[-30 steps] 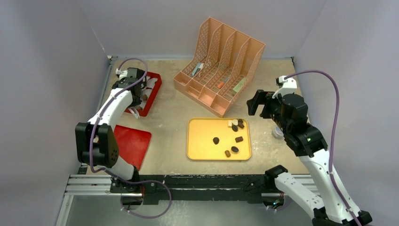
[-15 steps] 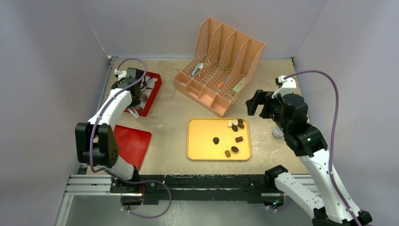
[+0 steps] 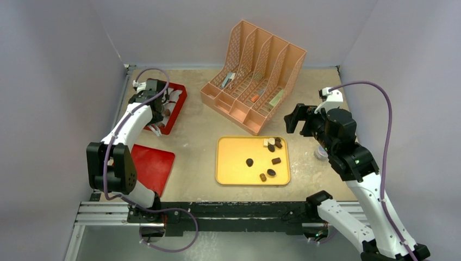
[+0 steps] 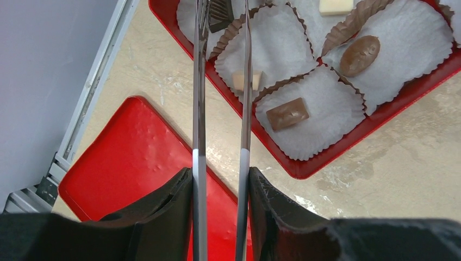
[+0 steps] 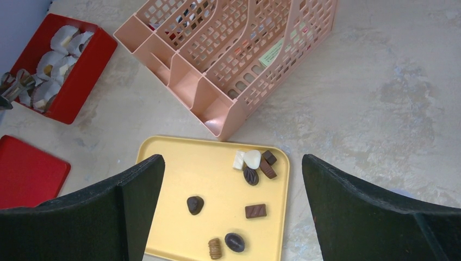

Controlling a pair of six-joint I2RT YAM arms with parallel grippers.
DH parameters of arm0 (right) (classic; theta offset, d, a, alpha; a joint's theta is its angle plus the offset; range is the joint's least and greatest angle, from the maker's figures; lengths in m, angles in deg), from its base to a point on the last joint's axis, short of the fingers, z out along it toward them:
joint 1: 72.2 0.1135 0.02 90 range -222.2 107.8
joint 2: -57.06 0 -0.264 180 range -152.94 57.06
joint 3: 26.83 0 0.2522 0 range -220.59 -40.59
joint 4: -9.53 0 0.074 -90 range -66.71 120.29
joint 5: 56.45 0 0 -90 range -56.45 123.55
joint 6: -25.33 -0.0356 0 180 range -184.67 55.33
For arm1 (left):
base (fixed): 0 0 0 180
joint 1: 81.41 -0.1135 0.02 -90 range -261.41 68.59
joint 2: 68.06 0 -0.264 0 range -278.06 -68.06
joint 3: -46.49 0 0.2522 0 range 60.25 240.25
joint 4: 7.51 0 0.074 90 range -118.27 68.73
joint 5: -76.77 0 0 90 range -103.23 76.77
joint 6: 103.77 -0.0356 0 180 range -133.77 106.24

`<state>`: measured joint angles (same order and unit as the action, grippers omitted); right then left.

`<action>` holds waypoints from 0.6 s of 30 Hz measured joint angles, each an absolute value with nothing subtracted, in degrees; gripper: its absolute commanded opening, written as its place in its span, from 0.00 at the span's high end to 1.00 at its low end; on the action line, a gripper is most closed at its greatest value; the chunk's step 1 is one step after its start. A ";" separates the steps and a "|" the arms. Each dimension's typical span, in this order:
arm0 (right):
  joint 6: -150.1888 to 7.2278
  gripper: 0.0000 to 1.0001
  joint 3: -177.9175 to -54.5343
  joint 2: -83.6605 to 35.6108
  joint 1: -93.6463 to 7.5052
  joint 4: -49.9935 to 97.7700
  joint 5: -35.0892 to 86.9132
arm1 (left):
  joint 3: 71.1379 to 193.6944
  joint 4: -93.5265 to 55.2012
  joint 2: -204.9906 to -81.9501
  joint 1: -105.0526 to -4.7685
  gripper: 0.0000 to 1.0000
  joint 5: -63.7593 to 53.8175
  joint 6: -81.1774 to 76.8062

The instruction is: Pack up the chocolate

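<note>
Several chocolates (image 3: 271,172) lie loose on the yellow tray (image 3: 234,174), with a cluster at its far right corner (image 5: 253,163). More chocolate sits in white liners in the red box (image 3: 178,103): a caramel bar (image 4: 287,113), a brown oval (image 4: 360,55) and a cream square (image 4: 247,80). My left gripper (image 4: 220,182) is shut on metal tongs (image 4: 245,98) and hangs over the box (image 3: 155,106). A dark piece (image 4: 219,12) sits between the tongs' tips. My right gripper (image 5: 231,163) hangs open and empty, high above the tray's right side (image 3: 293,117).
A red lid (image 3: 155,166) lies flat on the table, nearer than the box. A pink file organiser (image 3: 255,76) stands just behind the tray. Grey walls close in the left, back and right sides.
The right gripper has stayed in place. The left arm and the chocolates look unchanged.
</note>
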<state>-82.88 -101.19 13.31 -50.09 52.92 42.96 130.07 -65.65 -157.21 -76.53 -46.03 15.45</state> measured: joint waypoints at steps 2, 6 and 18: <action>-82.91 0.02 -101.19 13.31 -50.09 52.92 42.96 | 130.07 -65.71 -156.44 -76.53 0.63 -45.29 15.69; -82.91 0.02 -101.19 13.33 -50.09 52.92 42.98 | 130.05 -65.67 -153.80 -76.53 0.63 -44.24 15.71; -83.08 0.02 -101.19 14.03 -50.09 53.05 43.16 | 130.05 -65.65 -145.71 -76.53 0.63 -32.54 15.53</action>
<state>-83.08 -101.19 14.03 -50.09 53.05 43.16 130.05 -65.65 -145.71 -76.53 -32.54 15.53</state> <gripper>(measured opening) 0.980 0.376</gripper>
